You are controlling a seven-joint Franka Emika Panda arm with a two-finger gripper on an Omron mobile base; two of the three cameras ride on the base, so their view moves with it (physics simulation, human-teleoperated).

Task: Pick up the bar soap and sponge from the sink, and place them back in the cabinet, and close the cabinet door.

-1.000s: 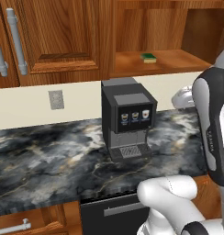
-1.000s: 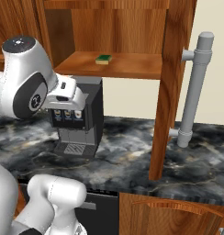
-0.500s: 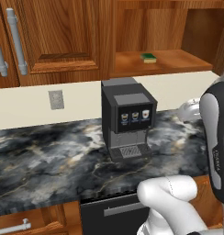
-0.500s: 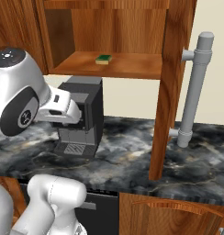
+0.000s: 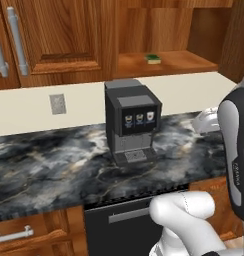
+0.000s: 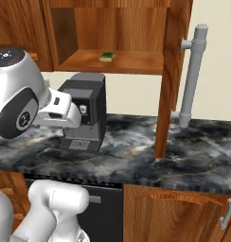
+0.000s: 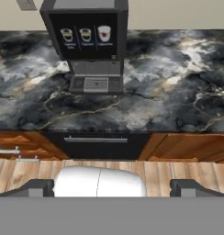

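The green sponge (image 5: 153, 58) (image 6: 107, 56) lies on the wooden shelf of the open cabinet (image 5: 179, 64) (image 6: 131, 65). The cabinet door (image 6: 173, 71) stands swung open, edge-on at the right, and its long silver bar handle (image 6: 196, 71) sticks out beside it. My gripper (image 7: 113, 187) is open with nothing between its fingertips (image 7: 38, 186). It hangs well below the shelf, in front of the counter, and looks down at it. The white hand (image 6: 65, 111) (image 5: 206, 120) hovers level with the coffee machine. The bar soap and the sink are out of view.
A black coffee machine (image 5: 133, 120) (image 6: 86, 108) (image 7: 86, 41) stands on the dark marble counter (image 5: 54, 165) (image 6: 136, 151) under the shelf. A wall outlet (image 5: 57, 103) and closed cabinet doors (image 5: 59, 35) are to the left. Below the counter are drawers (image 7: 22, 142) and a black appliance front (image 7: 98, 144).
My hand has shifted slightly lower and stays beside the coffee machine. The sponge stays on the shelf. The gripper stays open.
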